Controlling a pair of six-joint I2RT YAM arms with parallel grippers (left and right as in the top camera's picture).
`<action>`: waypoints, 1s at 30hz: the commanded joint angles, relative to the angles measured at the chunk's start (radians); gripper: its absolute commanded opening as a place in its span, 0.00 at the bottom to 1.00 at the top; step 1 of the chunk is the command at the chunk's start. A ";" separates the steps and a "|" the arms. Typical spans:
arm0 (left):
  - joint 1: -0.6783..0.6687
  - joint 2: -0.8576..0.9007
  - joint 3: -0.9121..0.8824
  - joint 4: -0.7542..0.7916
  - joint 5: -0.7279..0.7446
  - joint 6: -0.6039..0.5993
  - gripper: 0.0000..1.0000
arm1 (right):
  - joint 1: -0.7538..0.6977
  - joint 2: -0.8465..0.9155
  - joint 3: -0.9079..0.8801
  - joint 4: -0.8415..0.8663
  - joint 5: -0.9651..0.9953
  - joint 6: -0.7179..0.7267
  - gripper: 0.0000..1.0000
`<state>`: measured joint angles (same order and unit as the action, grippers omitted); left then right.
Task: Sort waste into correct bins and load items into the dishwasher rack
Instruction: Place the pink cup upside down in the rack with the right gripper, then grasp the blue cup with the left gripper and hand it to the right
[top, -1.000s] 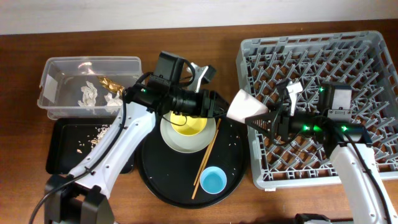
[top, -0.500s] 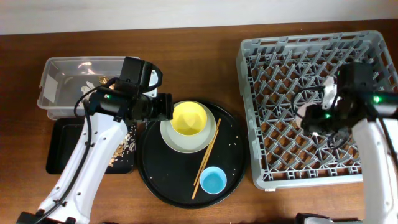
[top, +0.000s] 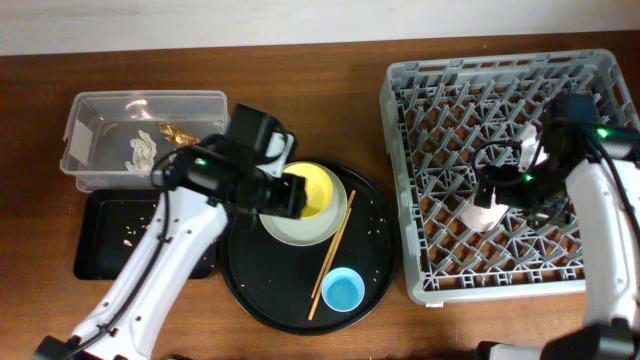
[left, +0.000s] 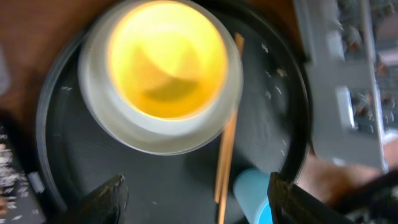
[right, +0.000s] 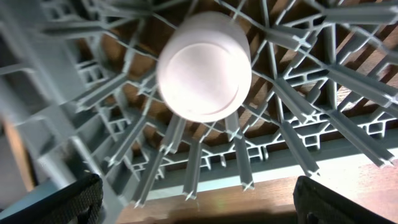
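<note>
1. Left hand: the fingers are spread wide and hold nothing. It hangs over the near-left part of the yellow bowl.
2. The yellow bowl sits inside the grey-green plate. The plate rests on the round black tray at mid-surface, towards the near edge.
3. On the same tray, the chopsticks lie just right of the plate. The light-blue cup stands nearest the near edge.
4. Right hand: in the right wrist view the fingers are spread apart and grip nothing.
5. The pink cup is in the dishwasher rack among the pegs, closed end towards the wrist camera. The rack occupies the right edge of the surface.
6. The clear tub is at the far-left corner. It contains tissue pieces and the foil wrapper.
7. The flat black tray lies against the tub's near side. Food scraps are scattered in it.
</note>
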<state>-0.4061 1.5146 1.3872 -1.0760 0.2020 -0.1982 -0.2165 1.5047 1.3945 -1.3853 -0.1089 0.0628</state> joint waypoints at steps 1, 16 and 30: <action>-0.163 0.015 -0.030 -0.060 0.019 0.037 0.71 | -0.007 -0.087 0.026 -0.003 -0.087 -0.006 0.99; -0.324 0.041 -0.455 0.276 0.090 0.000 0.00 | -0.006 -0.089 0.018 -0.003 -0.094 -0.005 0.99; 0.225 0.045 -0.352 0.886 1.154 -0.150 0.00 | 0.346 -0.040 0.000 0.224 -0.830 -0.372 0.99</action>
<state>-0.1825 1.5524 1.0340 -0.2279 1.1885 -0.3408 0.0605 1.4410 1.4006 -1.2015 -0.8967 -0.2920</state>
